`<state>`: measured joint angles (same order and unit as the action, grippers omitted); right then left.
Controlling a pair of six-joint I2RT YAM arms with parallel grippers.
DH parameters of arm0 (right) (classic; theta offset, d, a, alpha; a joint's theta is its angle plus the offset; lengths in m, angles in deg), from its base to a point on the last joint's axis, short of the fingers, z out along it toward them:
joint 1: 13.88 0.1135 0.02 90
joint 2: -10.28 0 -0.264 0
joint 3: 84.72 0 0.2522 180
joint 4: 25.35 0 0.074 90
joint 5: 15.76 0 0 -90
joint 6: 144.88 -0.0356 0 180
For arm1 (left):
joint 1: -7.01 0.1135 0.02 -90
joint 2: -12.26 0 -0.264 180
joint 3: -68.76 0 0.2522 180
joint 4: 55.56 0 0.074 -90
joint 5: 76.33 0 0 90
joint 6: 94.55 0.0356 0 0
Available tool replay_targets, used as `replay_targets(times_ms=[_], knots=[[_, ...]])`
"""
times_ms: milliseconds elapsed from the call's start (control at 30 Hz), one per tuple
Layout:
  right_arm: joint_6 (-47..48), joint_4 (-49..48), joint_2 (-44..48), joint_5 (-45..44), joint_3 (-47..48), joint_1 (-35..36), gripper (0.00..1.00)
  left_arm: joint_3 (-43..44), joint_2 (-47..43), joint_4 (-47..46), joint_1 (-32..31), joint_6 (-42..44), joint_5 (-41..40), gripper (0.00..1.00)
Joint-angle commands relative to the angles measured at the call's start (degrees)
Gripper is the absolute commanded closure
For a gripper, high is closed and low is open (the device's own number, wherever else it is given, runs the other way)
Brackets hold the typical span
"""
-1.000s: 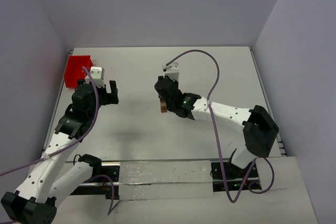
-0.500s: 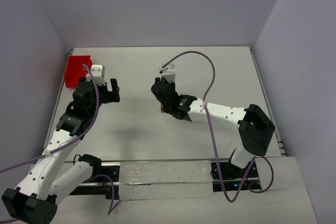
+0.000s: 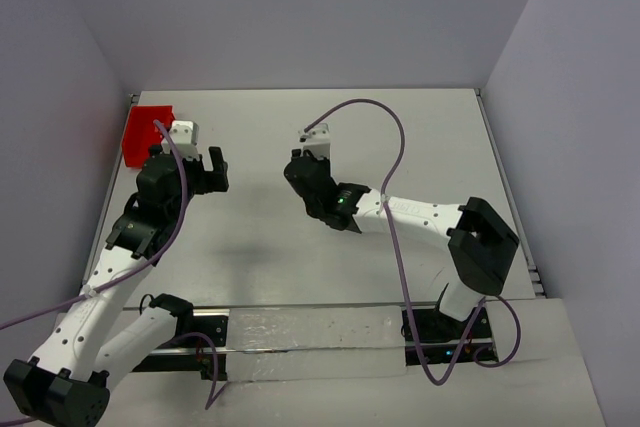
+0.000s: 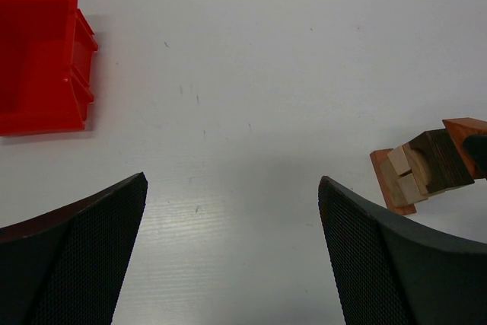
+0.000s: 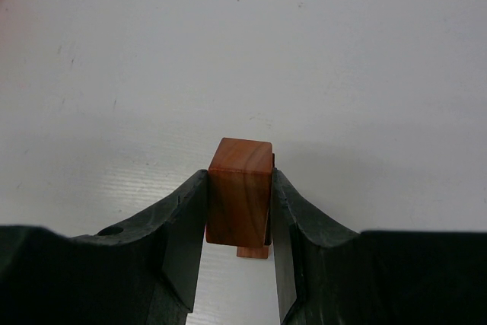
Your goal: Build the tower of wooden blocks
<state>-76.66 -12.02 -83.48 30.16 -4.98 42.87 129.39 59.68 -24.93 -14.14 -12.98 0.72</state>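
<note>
The right pincer (image 5: 240,182) is clenched on the reddish block (image 5: 240,197) topping the tower (image 4: 417,173). The block sits dead centre between the jaws, long axis along the fingers, and the lower pieces are mostly hidden under it. In the left wrist view the tower is at the right edge, mid-height, with its stack axis running left-right. The left pincer (image 4: 232,184) is released and empty, well apart, with the tower off to its right. The right arm is nearer. The tray (image 4: 38,66) is upper left. Can't tell if the base touches the tabletop (image 4: 266,51). The release probably needs to be gentle, as the tower looks tippy.
</note>
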Motion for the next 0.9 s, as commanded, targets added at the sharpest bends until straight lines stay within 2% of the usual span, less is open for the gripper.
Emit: replay_targets(times_ms=[0,867], knots=[[-1.0,-1.8,-1.1,-2.6,2.0,0.2,1.00,2.5,-0.1,-2.9,0.5,-0.8,1.5,0.01],[1.2,-6.6,0.6,-0.2,-2.4,-0.6,1.00,3.1,2.4,-3.7,0.6,-0.6,2.9,0.01]])
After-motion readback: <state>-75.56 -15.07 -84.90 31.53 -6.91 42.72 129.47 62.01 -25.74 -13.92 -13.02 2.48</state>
